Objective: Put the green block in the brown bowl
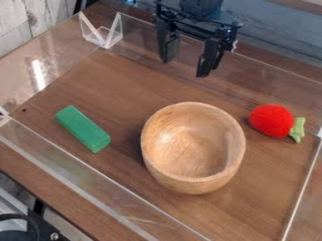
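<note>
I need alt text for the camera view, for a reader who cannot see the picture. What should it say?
A green block lies on a wooden table, left of an empty brown bowl, with a red strawberry toy to the bowl's right. The robot gripper hangs open above the far side of the table, holding nothing.

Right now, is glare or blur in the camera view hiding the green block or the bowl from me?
Camera view: glare streaks only on the clear tray walls; the green block and brown bowl read clearly, edges just slightly soft at this low resolution. The bowl's inside is unevenly lit. The open gripper is dark but distinct against the wood.
</note>
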Controlling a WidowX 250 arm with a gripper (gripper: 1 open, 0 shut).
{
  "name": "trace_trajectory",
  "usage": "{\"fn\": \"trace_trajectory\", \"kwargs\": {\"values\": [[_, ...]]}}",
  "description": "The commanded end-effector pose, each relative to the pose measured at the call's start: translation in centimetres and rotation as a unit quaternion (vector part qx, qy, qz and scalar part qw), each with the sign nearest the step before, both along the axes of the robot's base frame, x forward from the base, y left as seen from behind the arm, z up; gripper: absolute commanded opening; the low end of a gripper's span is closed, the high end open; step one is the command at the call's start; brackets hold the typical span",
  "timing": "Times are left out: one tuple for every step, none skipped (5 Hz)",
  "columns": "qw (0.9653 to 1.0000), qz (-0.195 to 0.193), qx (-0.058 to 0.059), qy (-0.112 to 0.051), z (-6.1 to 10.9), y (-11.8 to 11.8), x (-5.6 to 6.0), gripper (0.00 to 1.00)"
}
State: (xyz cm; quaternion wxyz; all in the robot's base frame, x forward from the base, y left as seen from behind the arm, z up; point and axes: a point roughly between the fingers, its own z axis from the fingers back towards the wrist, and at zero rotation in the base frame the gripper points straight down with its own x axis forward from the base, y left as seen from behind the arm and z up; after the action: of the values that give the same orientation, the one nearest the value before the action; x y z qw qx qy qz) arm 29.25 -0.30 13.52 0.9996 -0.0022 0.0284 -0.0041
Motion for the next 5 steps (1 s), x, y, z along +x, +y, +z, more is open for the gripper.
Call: {"fn": "trace_trajectory", "kwargs": {"values": [[0.9996,0.021,0.002,0.016,-1.3,0.3,-0.8,1.00],[0.9949,0.100,-0.004,0.014,-1.4,2.8,-3.1,1.00],[0.9814,0.191,-0.011,0.004,-1.6,6.0,-5.2,1.00],[0.9542,0.298,-0.020,-0.011,-1.9,8.4,-7.0,1.00],[0.9153,0.401,-0.034,-0.018,-2.7,10.3,-8.4,1.00]]}}
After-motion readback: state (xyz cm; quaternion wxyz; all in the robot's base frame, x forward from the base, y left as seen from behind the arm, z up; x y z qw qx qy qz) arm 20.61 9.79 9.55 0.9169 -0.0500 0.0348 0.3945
